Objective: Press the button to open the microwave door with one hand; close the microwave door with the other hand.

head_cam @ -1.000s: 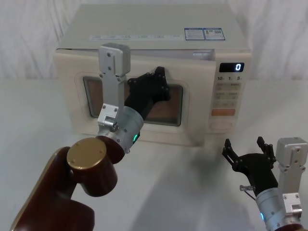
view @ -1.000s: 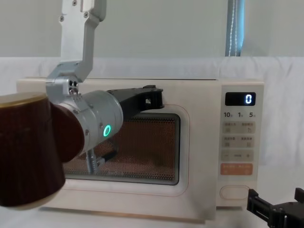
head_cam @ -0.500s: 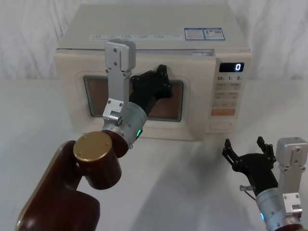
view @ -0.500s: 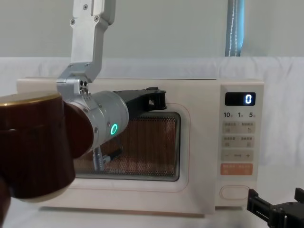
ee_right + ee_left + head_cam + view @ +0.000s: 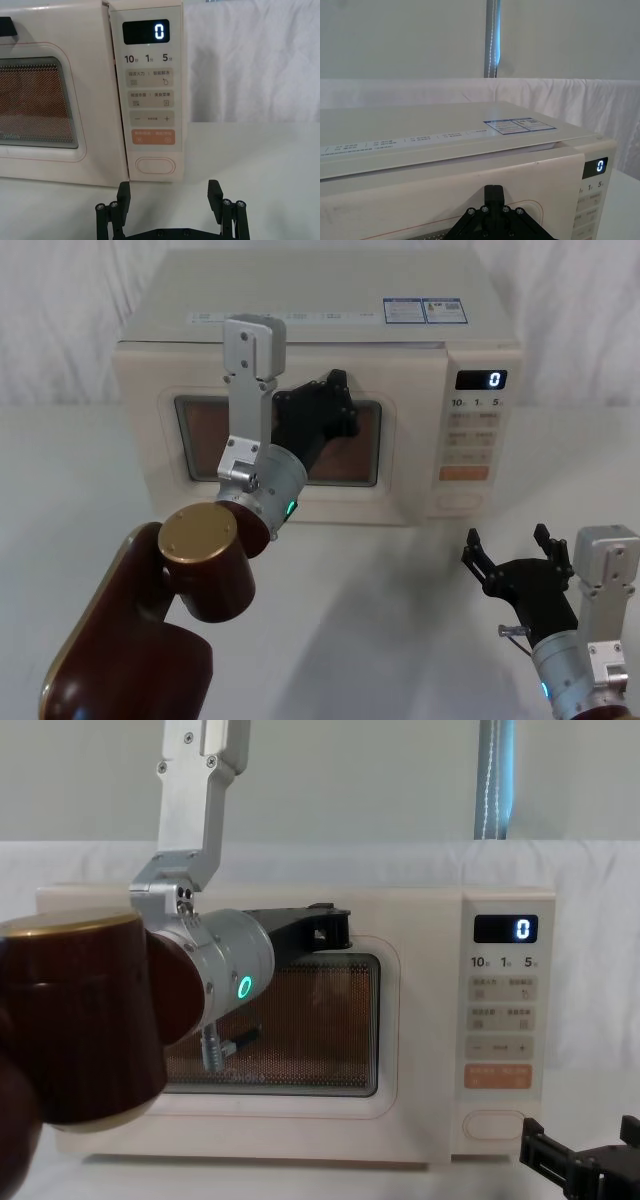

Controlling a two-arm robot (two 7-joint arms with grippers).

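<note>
Left pincer [image 5: 335, 400] presses against microwave door [image 5: 150, 420], grip state unclear — right pincer [image 5: 510, 548], spread apart, sits below button [image 5: 457, 500]

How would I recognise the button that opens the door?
Find the cream boxy microwave, then the control panel right of its door. The button is lowest there, below the orange rectangular key: a wide, plain, unmarked cream pill.
</note>
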